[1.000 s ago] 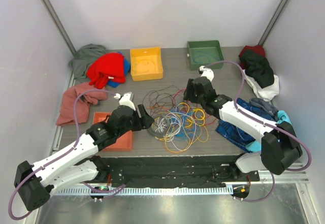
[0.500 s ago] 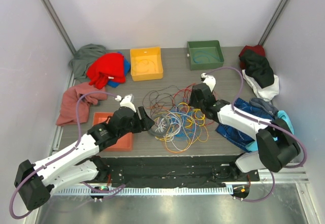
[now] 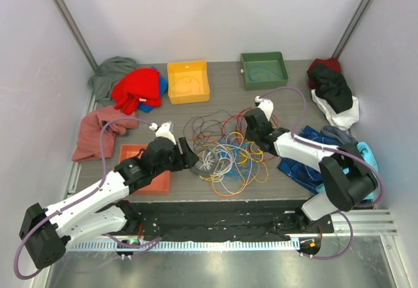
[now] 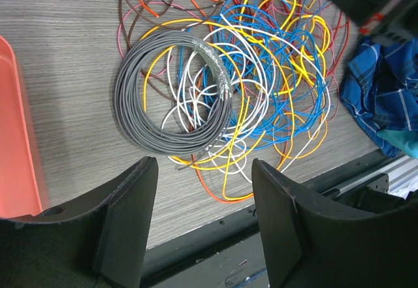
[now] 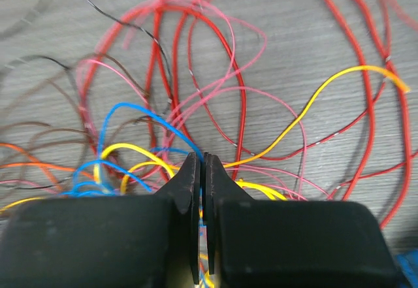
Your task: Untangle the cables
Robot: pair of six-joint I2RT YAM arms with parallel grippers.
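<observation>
Surroundings: a yellow square plastic bin (image 3: 188, 81) and a green square plastic bin (image 3: 264, 70) stand at the far side of the grey wood-grain worktop (image 3: 225, 102). A flat orange-red tray (image 4: 19, 131) lies left of centre, partly under my left arm. Cloth heaps line both sides; the blue checked cloth (image 3: 294, 169) lies just beside the tangle's right edge.

The cables (image 3: 228, 157), thin looping wires in red, orange, yellow, blue, white and brown, lie mid-worktop, strands crossing one another. A tight grey wire coil (image 4: 171, 92) sits at their left, yellow and white loops crossing it.

My left hand (image 4: 204, 170) hovers over that coil, fingers apart. My right hand (image 5: 200, 160) sits among red, blue and yellow strands, fingers pressed together; whether a strand is caught I cannot tell.
</observation>
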